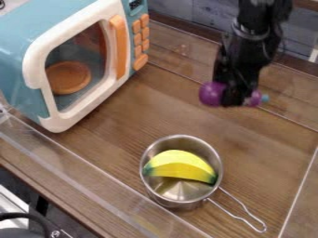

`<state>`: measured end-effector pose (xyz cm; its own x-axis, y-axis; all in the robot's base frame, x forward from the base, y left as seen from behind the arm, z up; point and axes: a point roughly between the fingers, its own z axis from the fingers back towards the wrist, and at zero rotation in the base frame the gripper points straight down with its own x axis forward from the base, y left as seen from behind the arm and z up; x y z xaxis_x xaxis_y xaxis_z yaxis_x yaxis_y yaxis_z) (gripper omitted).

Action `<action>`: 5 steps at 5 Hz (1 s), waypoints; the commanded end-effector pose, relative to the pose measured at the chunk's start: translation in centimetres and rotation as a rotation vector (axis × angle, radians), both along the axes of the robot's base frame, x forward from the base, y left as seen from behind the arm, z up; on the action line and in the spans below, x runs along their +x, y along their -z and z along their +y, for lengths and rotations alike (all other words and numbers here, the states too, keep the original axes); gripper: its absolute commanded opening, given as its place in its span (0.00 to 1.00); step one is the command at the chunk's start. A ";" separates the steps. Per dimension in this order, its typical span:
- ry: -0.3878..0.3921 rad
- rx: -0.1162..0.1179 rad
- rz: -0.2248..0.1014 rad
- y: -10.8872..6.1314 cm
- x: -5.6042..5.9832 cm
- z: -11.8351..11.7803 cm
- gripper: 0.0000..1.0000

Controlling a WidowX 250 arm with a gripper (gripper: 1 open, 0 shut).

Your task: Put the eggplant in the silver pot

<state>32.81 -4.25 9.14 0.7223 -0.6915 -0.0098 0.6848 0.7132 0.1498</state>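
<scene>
The robot arm is black all over, a stack of blocky, boxy segments with a matte finish. It narrows toward the gripper, whose two dark jaws are flat and stubby. The picture is too blurred to make out cables, screws or markings.
</scene>
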 end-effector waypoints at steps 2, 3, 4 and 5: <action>-0.047 -0.023 -0.045 -2.4 -4.8 0.6 0.00; -0.095 -0.043 -0.053 -2.3 -6.8 0.6 0.00; -0.123 -0.063 -0.064 -2.1 -8.0 0.3 0.00; -0.147 -0.086 -0.084 -1.7 -8.7 0.0 0.00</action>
<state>23.84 -4.04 9.89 0.8182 -0.5706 0.0709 0.5608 0.8191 0.1204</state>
